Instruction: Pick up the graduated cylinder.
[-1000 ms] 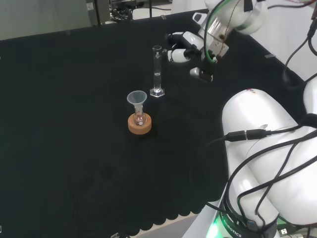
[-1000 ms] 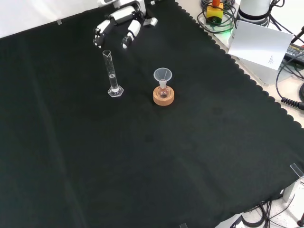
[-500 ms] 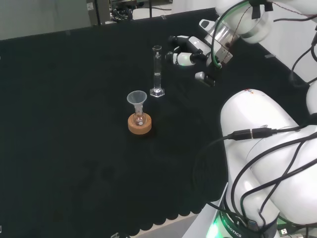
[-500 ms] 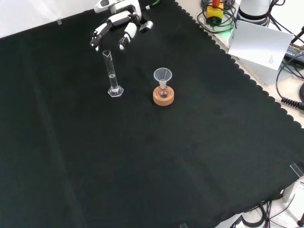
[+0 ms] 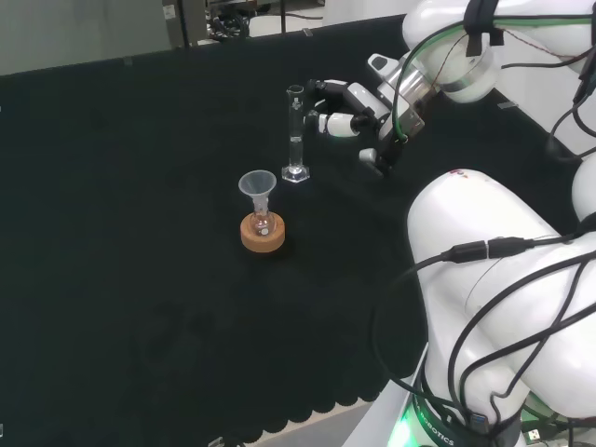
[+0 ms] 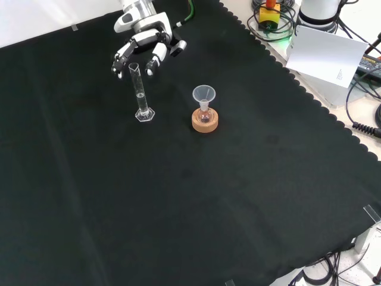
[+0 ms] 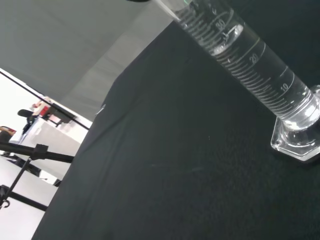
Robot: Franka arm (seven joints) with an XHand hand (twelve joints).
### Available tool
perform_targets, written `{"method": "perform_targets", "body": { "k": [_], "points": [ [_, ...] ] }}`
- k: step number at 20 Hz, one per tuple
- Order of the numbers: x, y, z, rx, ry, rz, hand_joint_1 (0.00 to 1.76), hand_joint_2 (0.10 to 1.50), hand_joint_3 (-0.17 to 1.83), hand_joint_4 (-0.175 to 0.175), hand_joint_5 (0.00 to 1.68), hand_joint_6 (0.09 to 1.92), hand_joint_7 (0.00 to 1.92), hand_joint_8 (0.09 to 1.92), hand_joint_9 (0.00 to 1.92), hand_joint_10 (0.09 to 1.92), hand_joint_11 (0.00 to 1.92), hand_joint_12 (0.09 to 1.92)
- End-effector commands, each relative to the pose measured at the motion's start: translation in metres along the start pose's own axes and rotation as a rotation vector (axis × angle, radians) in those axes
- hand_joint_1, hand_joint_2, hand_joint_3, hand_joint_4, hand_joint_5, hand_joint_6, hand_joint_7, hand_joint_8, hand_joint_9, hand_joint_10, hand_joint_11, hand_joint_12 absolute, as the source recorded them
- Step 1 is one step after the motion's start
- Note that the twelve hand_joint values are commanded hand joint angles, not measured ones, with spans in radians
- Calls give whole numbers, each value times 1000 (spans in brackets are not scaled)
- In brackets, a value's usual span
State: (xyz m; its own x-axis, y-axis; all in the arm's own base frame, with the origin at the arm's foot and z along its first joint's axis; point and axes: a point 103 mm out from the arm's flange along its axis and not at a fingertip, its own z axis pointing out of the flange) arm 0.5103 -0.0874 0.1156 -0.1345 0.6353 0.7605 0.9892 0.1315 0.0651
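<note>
My hand (image 6: 143,49) hangs spread just beside the graduated cylinder (image 6: 140,92); I'd grip this slick, tippy glass mid-tube.

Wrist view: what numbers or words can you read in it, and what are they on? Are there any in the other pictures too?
"10": on the graduated cylinder, low on its scale, near the base.
"20": on the same scale, further up the tube.
"30": further up again, somewhat blurred.
White sheet beside the cloth in the front view: a little print, too small to read.
</note>
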Motion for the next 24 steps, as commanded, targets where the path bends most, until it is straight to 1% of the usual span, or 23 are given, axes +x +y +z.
{"method": "perform_targets", "body": {
  "k": [1, 6, 11, 17, 21, 24],
  "points": [
    [-7, 3, 14, 25, 37, -42, 893, 1024, -175, -57, 495, 87, 346, 658, 547, 595, 245, 1344],
    [-6, 7, 23, 32, 60, -65, 895, 1018, -175, -56, 500, 87, 352, 654, 555, 590, 254, 1340],
    [-11, 8, 31, 35, 81, -73, 956, 997, -175, -53, 495, 87, 340, 642, 544, 577, 245, 1332],
    [-17, 13, 35, 14, 132, -81, 980, 986, -175, -51, 491, 87, 341, 639, 544, 574, 237, 1329],
    [-17, 17, 40, 10, 157, -102, 991, 981, -175, -51, 493, 87, 350, 637, 551, 571, 276, 1322],
    [-16, 18, 45, 16, 161, -119, 996, 980, -175, -49, 502, 87, 359, 638, 560, 572, 290, 1317]
  ]
}}
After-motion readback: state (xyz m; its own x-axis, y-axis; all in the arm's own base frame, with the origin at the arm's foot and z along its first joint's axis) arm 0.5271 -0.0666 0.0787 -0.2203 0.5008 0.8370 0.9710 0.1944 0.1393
